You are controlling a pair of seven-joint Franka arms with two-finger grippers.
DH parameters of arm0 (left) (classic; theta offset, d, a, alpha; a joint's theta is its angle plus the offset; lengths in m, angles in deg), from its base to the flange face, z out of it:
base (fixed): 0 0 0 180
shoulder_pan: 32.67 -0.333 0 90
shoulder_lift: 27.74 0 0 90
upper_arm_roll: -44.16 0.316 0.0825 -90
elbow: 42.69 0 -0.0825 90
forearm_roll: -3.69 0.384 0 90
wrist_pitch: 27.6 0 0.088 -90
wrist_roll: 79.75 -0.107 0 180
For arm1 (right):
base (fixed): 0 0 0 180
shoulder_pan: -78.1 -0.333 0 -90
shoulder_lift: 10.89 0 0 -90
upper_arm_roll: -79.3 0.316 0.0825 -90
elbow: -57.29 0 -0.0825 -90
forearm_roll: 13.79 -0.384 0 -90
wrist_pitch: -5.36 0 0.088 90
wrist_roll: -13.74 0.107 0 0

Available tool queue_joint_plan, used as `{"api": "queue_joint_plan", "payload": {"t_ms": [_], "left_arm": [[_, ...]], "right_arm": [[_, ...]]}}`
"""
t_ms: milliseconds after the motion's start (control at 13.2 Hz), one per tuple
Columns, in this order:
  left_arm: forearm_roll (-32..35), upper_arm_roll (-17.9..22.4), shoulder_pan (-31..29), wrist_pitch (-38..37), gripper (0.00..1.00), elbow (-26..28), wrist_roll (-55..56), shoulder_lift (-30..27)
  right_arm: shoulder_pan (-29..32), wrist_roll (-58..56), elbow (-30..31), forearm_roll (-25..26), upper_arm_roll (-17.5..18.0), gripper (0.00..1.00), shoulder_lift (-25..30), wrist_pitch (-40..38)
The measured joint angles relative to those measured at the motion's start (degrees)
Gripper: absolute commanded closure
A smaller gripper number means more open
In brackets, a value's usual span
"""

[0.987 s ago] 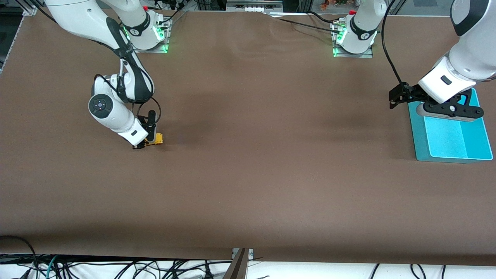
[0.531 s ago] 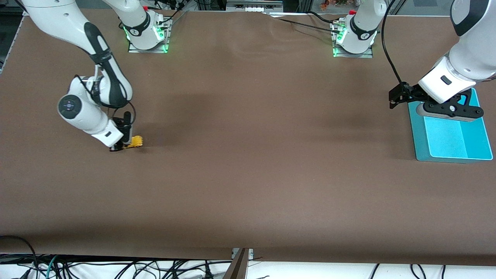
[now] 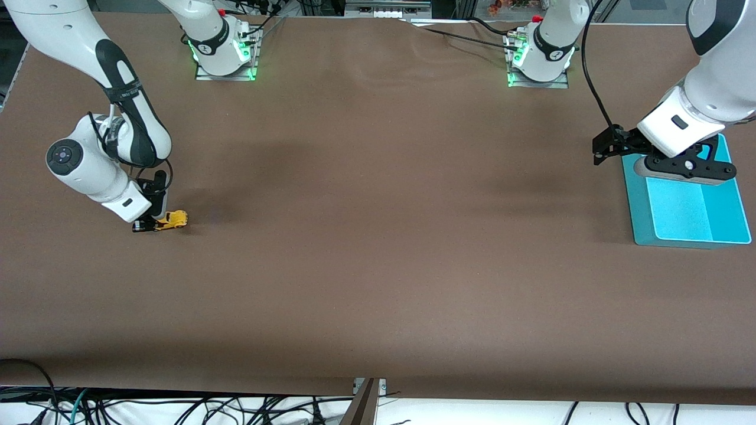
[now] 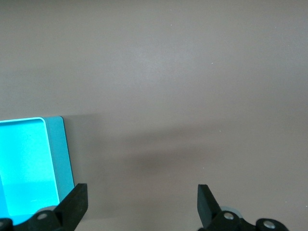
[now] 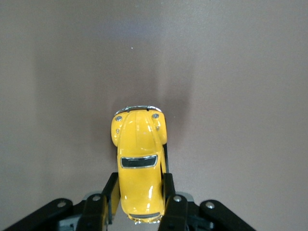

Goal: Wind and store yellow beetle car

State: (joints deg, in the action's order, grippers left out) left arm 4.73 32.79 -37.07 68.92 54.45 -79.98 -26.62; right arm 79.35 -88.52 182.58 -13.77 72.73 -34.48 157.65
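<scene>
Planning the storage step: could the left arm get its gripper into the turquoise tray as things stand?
Probably yes. The left gripper hangs open high up beside the shallow turquoise plastic tray, with nothing between them; the tray looks empty. The right gripper holds the tiny yellow beetle car.

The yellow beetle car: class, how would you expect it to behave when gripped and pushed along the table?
The yellow beetle car looks rigid, so the right gripper clamping its sides probably won't deform it. Its glossy, rounded shell may slip. On wheels, it likely rolls lengthwise once released.

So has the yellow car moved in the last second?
Yes. The yellow beetle car, clamped in the right gripper, has slid along the table away from the teal tray, toward the right arm's end.
</scene>
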Motion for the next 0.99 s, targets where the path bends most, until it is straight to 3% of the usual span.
{"api": "queue_joint_plan", "payload": {"t_ms": [304, 683, 987], "left_arm": [[0.0, 0.0, 0.0, -0.01, 0.0, 0.0, 0.0, 0.0], [0.0, 0.0, 0.0, -0.01, 0.0, 0.0, 0.0, 0.0], [0.0, 0.0, 0.0, -0.01, 0.0, 0.0, 0.0, 0.0]], "right_arm": [[0.0, 0.0, -0.11, 0.0, 0.2, 0.0, -0.7, 0.48], [-0.02, 0.0, -0.45, 0.0, 0.55, 0.0, 2.57, -0.7], [-0.06, 5.31, -5.89, -0.05, 1.35, 0.0, 4.17, -11.2]]}}
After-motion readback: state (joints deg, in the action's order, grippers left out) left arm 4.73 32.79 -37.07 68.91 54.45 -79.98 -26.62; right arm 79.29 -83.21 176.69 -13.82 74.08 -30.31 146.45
